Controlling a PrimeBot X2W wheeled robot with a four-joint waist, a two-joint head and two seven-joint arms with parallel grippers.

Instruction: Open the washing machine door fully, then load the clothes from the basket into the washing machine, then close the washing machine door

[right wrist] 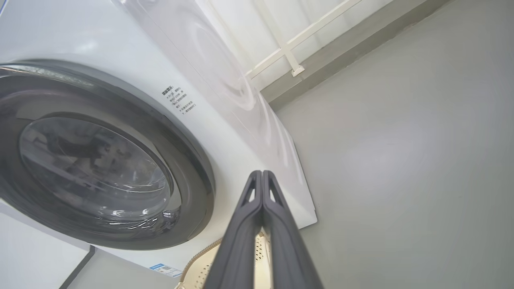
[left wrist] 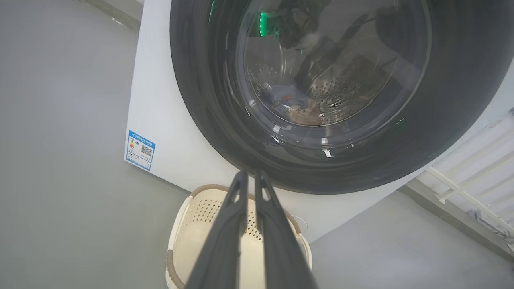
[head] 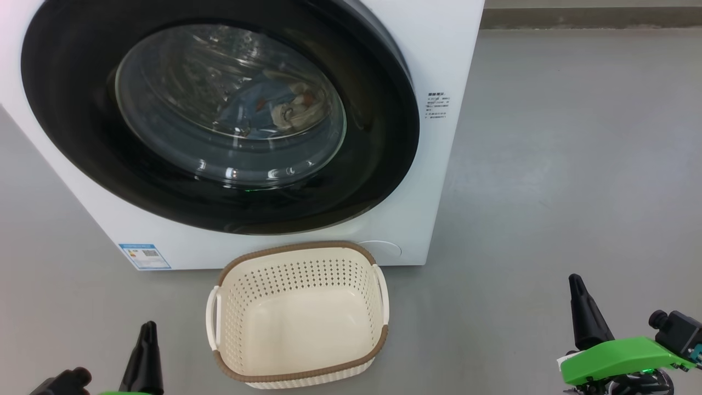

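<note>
Washing machine (head: 444,55): white, spans head view from 9 to 1 o'clock, standing on grey floor (head: 548,164).
Washing machine door (head: 71,137): black ring appears seated flush against front; glare limits certainty.
Basket (head: 299,245): 6 o'clock, just before machine, upright, bare bottom showing.
Clothes (head: 274,104): blue and cream bundle inside drum, behind porthole.
Left gripper (head: 148,328), 7 o'clock, and right gripper (head: 575,281), 4 o'clock: fingers pressed together, gripping nothing, both apart from basket.

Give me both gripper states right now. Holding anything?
Left gripper: closed, holding nothing.
Right gripper: closed, holding nothing.
</note>
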